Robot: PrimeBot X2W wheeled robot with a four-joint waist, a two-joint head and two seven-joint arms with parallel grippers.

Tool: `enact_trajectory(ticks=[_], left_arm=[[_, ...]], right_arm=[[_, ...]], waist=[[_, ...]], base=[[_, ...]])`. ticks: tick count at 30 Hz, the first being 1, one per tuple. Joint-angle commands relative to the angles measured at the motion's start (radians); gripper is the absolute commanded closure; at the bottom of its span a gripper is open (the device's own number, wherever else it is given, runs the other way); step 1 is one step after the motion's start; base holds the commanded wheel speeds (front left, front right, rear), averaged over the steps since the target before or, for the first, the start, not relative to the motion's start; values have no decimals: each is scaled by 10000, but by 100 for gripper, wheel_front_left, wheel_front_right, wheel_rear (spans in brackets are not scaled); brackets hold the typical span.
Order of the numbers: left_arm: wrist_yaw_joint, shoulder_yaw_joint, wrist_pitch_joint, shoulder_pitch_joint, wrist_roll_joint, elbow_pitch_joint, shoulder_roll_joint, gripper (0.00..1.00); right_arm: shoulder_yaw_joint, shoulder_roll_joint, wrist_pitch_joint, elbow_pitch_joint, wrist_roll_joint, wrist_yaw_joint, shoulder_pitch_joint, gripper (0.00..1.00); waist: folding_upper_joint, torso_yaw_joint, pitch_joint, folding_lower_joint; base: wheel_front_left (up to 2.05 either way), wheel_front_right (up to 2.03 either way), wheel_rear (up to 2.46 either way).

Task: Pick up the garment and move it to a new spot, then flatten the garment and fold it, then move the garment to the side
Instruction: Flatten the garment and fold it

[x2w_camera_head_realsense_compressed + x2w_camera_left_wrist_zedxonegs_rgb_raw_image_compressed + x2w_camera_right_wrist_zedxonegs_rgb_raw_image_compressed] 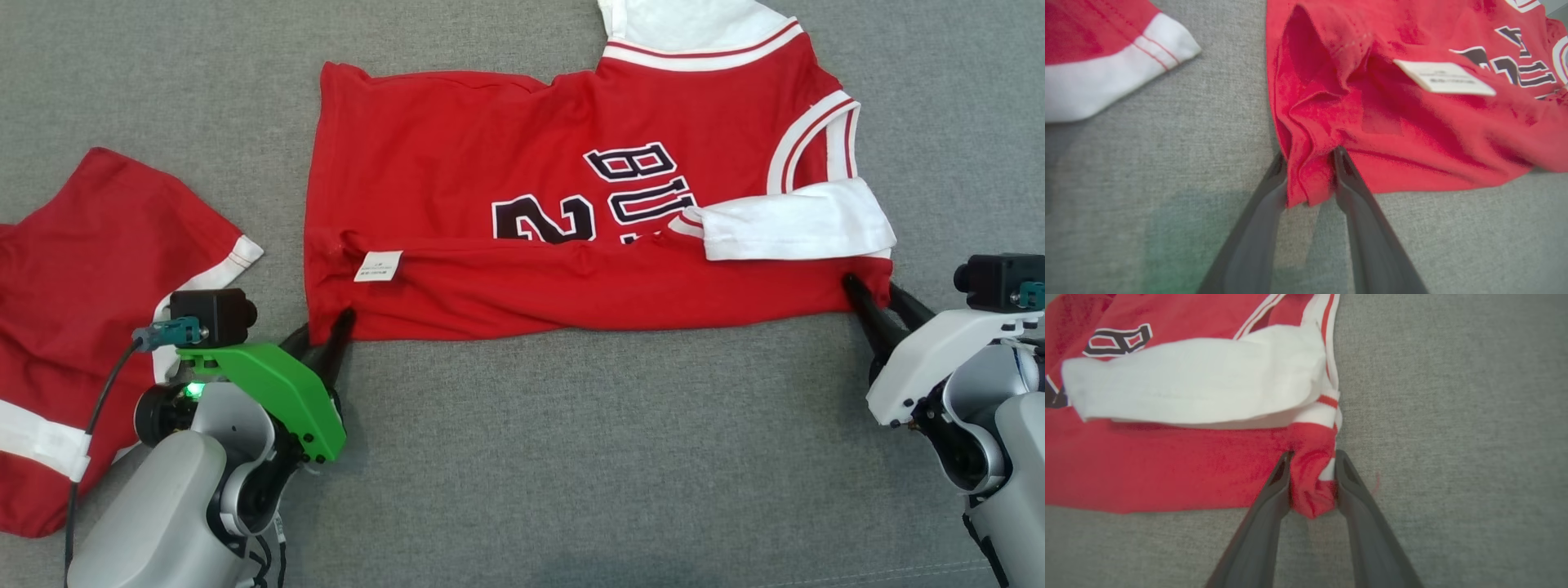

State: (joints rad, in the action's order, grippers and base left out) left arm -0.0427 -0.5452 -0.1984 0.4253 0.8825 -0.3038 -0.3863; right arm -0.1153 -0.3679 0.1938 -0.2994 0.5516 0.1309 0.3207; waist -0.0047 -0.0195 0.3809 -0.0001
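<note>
A red jersey, the garment (522, 163), lies spread on the grey surface with its near edge folded over and a white sleeve (796, 220) lying across it at the right. My left gripper (326, 327) pinches the near left corner; in the left wrist view the red cloth (1412, 122) bunches between the fingers of that gripper (1308, 157). Over at the near right corner, my right gripper (872, 287) has the corner of the jersey (1167, 465) squeezed between its two fingers (1312, 455). A white label (378, 265) shows near the left corner.
Red shorts with white trim (82, 286) lie at the left, close to my left arm, and their white hem (1106, 61) shows in the left wrist view. The grey cloth surface (571, 449) stretches in front of the jersey.
</note>
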Motion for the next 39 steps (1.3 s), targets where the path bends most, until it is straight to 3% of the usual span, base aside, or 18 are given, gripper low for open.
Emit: enact_trajectory(ticks=[1,9,16,22,31,32,33,34,39], left_arm=[[96,-274,-245,-188,104,-254,213,100],[288,36,-393,-150,340,495,-317,100],[-91,344,-736,-1014,726,2493,-1021,100],[-580,526,-654,-2437,973,3859,-1459,100],[-1116,637,-15,-4176,1268,4331,-1326,96],[-1159,628,84,-4248,1223,4277,-1248,62],[-1188,600,170,-4333,1208,4217,-1169,0],[-1178,599,264,-4401,1250,4173,-1079,0],[-1307,826,740,-4567,1242,4113,-910,0]], right_arm=[[-97,-69,72,-80,100,-3,94,100],[-654,-1186,1018,588,1754,-7,567,100],[-420,-2371,2598,1543,2985,-7,261,100],[277,-2608,3327,1913,3206,-8,-762,100],[991,-2173,3412,2252,2932,-10,-2415,100],[973,-2081,3296,2187,2786,-11,-2500,82],[923,-1964,3186,2112,2654,-11,-2539,52],[880,-1905,3065,2065,2513,-10,-2530,0],[888,-1742,2727,1940,2248,-5,-2160,0]], waist=[[47,14,-3,1],[47,-25,-337,1],[47,-60,-560,1],[47,-73,-627,1],[47,-128,-528,1],[47,-136,-511,1],[47,-142,-505,1],[47,-152,-506,1],[47,-167,-492,1]], base=[[0,0,0],[0,0,0],[0,0,0],[0,0,0],[0,0,0],[0,0,0],[0,0,0],[0,0,0],[0,0,0]])
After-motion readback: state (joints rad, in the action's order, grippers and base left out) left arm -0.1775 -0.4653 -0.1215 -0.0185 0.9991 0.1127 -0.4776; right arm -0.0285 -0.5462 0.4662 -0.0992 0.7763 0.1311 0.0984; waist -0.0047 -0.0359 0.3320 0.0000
